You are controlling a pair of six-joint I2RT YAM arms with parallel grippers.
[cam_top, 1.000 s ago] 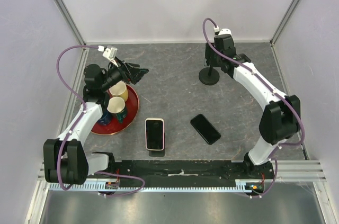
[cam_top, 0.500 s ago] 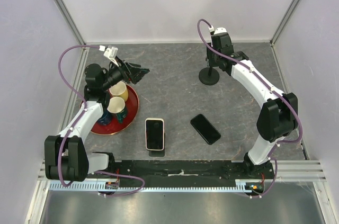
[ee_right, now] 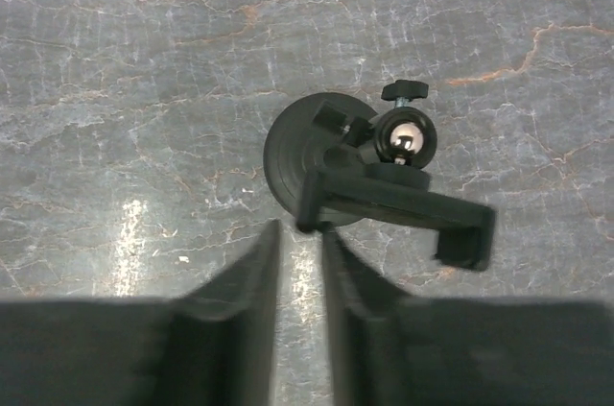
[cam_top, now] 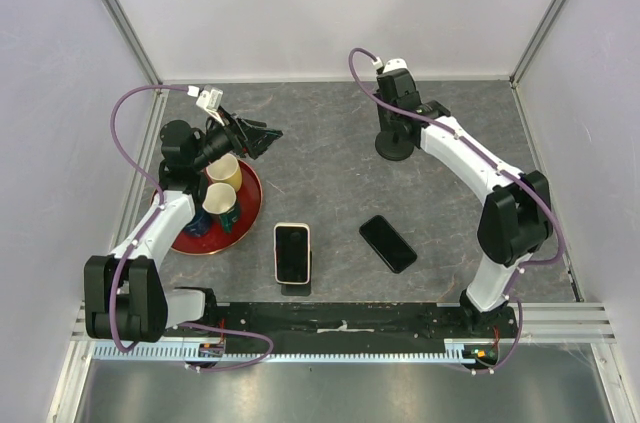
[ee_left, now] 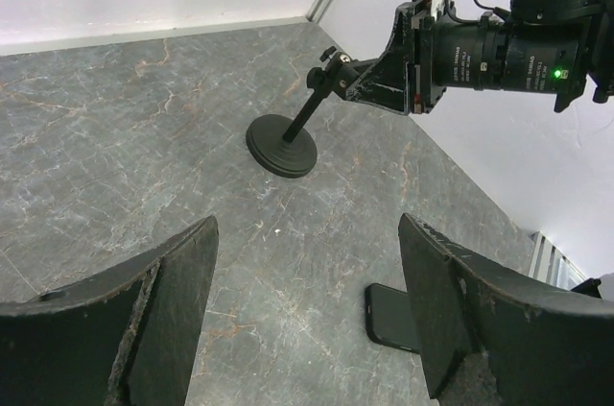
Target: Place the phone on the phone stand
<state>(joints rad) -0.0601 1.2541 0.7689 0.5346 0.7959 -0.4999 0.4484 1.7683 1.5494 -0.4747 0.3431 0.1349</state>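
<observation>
The black phone stand rests at the back right of the table, its round base and clamp in view. A black phone lies flat in front of it and shows in the left wrist view. A white-cased phone lies further left. My right gripper hangs over the stand; its fingers leave a narrow gap with bare table showing through, tips just short of the clamp's left end. My left gripper hovers open and empty at the back left.
A red plate with three cups sits under the left arm. White walls close in the table on three sides. The right arm's wrist camera shows beside the stand.
The right arm has swung left over the stand, and its fingers have drawn from wide apart to a narrow gap. The left arm, both phones and the stand have stayed put.
</observation>
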